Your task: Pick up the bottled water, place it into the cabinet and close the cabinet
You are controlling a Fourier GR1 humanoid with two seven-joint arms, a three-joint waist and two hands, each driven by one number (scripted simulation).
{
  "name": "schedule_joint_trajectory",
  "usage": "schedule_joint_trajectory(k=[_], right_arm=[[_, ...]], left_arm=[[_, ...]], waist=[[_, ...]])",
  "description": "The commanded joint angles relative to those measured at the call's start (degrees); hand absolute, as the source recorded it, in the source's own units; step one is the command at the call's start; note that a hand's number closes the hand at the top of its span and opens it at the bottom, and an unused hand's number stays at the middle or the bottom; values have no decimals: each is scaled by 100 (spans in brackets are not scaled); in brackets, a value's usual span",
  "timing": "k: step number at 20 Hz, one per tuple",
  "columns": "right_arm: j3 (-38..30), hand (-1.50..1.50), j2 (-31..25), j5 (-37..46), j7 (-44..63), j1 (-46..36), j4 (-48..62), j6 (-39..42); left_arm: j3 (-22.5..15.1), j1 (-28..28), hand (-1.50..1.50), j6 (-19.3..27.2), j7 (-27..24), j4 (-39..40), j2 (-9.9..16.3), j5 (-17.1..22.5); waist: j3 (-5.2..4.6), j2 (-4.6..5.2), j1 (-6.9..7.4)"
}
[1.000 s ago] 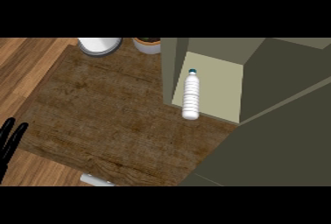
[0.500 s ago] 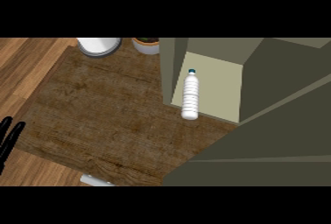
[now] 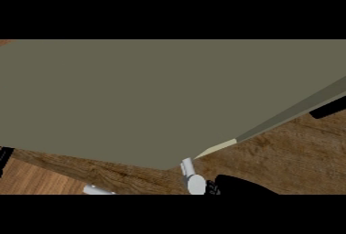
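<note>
A sliver of the black left hand (image 3: pixel 4 157) shows at the left edge; whether its fingers are apart or curled cannot be told. A flat, matte olive-grey cabinet door (image 3: pixel 148 96) fills most of the view above the brown wood-grain counter (image 3: pixel 290 155). The bottled water cannot be seen. At the bottom, beside a pale grey cylinder (image 3: pixel 192 179), the black right hand (image 3: pixel 240 185) is cropped, its fingers unreadable.
</note>
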Motion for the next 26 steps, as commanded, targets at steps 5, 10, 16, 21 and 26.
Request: schedule_joint_trajectory(k=[5, 10, 16, 21, 26], right_arm=[[-386, 150, 1021, 132, 1001, -1626, 1714, -805], [-947, 150, 1322, 239, 1024, -2918, 2938, -1544], [-1451, 150, 1336, 562, 709, -4129, 4303, -2724], [-1624, 150, 1341, 478, 177, -4884, 5379, -3375], [-1827, -150, 1341, 217, 58, -5109, 5811, -4043]], left_arm=[[76, 35, -150, -26, 10, 110, 5, 55], [65, 140, -150, -107, -73, 245, -96, 38], [173, 116, -150, -109, -78, 201, -71, 79], [313, 99, -150, -185, -95, 357, -62, 178], [272, 327, -150, -309, -207, 364, -158, 73]], waist=[[38, -46, -86], [74, -63, -214], [96, -58, -300], [103, -56, -453], [104, -73, -435]])
